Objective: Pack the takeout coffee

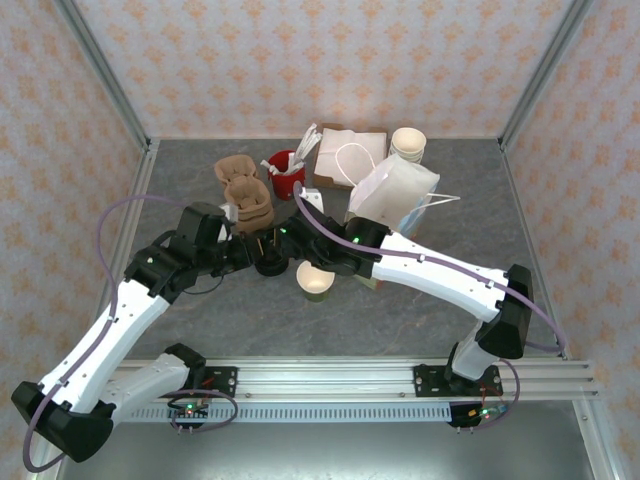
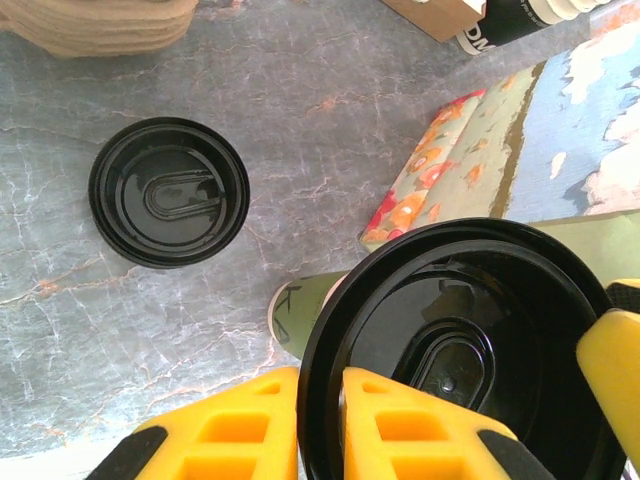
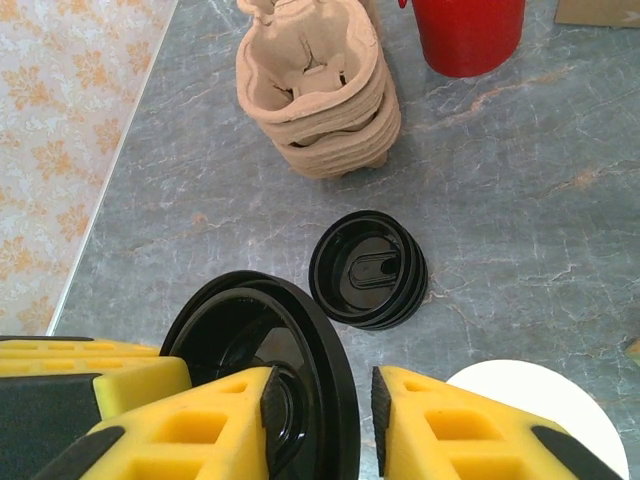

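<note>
**The takeout coffee cup stands open**

We see the left gripper clamped on the rim of a black lid. The right gripper straddles the same rim with narrow jaws; we cannot tell whether it grips. The cup sits lidless on the table between the two arms, just beside a stack of lids and in front of the paper bag.
</note>
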Robot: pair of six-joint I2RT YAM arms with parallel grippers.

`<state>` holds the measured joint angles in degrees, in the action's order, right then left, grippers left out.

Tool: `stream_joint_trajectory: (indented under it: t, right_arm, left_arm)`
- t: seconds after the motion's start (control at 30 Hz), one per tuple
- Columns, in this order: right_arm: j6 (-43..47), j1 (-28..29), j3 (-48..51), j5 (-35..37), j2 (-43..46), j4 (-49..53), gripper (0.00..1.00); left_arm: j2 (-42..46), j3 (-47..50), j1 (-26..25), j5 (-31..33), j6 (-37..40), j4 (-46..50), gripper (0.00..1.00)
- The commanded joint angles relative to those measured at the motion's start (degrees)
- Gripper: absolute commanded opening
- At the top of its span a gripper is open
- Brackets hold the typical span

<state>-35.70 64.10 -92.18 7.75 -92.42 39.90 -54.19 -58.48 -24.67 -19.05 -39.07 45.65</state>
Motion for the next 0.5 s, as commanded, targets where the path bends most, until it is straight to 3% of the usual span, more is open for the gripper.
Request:
stream_joint_trajectory:
  t: [0.0, 0.3, 0.47]
  right_arm:
    - [0.2, 0.3, -1.6, 2.5, -0.4, 1.7, 0.31]
    - [-0.1, 0.3, -1.6, 4.0, -0.4, 2.8, 0.32]
    - [-0.1, 0.3, -1.4, 4.1, -0.1, 2.6, 0.24]
  left_arm:
    - [-0.4, -2.4, -0.7, 1.2, -0.4, -0.3, 0.16]
    - [-0.8, -3.1, -1.3, 1.6, -0.6, -0.6, 0.16]
    - [-0.8, -3.2, -1.6, 1.7, -0.7, -0.6, 0.16]
